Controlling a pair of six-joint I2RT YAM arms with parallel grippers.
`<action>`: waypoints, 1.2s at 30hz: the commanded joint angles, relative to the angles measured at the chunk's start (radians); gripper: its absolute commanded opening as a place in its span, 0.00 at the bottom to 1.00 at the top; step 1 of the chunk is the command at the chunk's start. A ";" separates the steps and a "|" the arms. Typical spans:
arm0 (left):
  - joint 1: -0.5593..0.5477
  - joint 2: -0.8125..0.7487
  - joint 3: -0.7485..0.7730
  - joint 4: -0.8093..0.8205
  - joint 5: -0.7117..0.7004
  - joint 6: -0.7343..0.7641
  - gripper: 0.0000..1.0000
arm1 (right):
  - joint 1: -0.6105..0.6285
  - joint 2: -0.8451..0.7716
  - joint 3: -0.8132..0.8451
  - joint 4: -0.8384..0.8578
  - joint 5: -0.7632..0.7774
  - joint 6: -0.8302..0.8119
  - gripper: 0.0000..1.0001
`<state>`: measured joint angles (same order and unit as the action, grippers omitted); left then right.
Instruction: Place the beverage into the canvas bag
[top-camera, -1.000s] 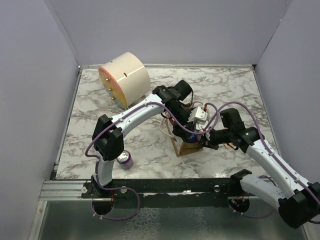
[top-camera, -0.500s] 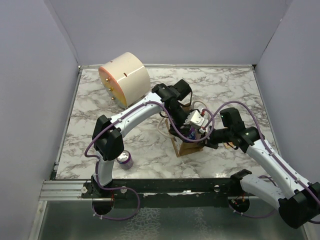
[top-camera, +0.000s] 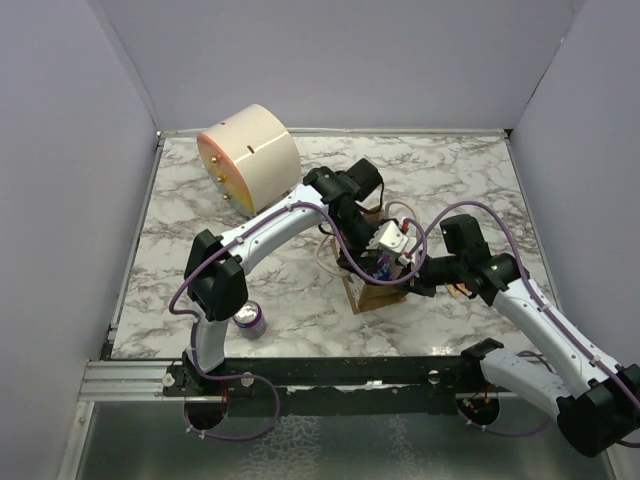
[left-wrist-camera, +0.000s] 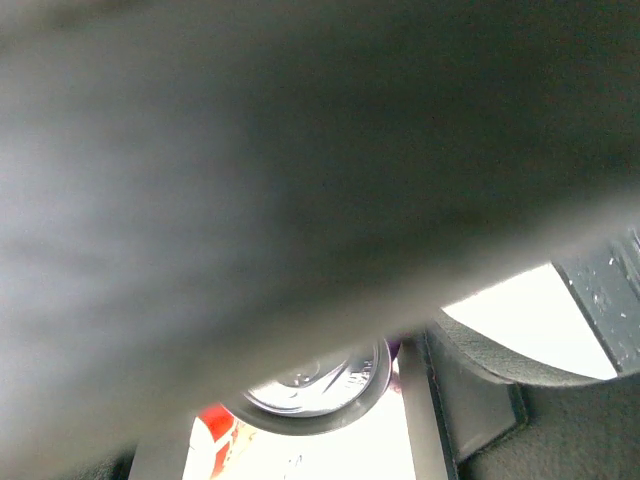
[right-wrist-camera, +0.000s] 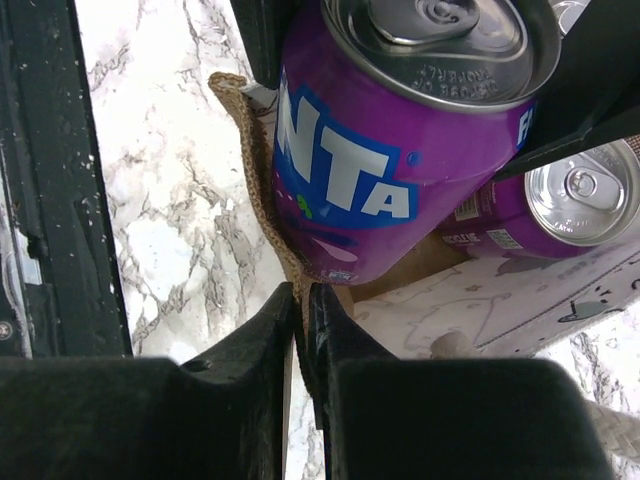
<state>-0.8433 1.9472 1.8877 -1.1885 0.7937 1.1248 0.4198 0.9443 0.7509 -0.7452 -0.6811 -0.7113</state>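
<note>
The tan canvas bag (top-camera: 370, 293) stands mid-table. My left gripper (top-camera: 385, 262) is shut on an upright purple Fanta can (right-wrist-camera: 390, 150) and holds it in the bag's mouth; its black fingers (right-wrist-camera: 262, 40) flank the can. A second purple can (right-wrist-camera: 575, 200) lies inside the bag. My right gripper (right-wrist-camera: 302, 295) is shut on the bag's woven rim (right-wrist-camera: 255, 160) and also shows in the top view (top-camera: 410, 283). The left wrist view is mostly blocked by a dark blur; only a can top (left-wrist-camera: 320, 385) shows.
A large cream cylinder (top-camera: 248, 158) lies at the back left. Another purple can (top-camera: 250, 320) stands by the left arm's base near the front edge. A whitish rope handle (top-camera: 328, 255) hangs at the bag's left side. Grey walls enclose the marble table.
My left gripper has moved only slightly with the can in the last second. The right gripper has not moved.
</note>
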 joint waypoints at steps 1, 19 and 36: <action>-0.001 -0.059 -0.041 0.089 0.112 -0.111 0.00 | -0.001 -0.010 0.011 0.046 0.007 -0.003 0.17; 0.037 -0.145 -0.185 0.356 0.178 -0.305 0.00 | -0.001 -0.161 0.012 0.051 0.038 0.077 0.67; 0.067 -0.177 -0.223 0.436 0.165 -0.343 0.00 | -0.133 -0.209 0.035 0.083 0.014 0.152 0.65</action>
<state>-0.7788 1.8183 1.6283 -0.8204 0.9161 0.8333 0.3428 0.7532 0.7502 -0.7143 -0.6392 -0.6151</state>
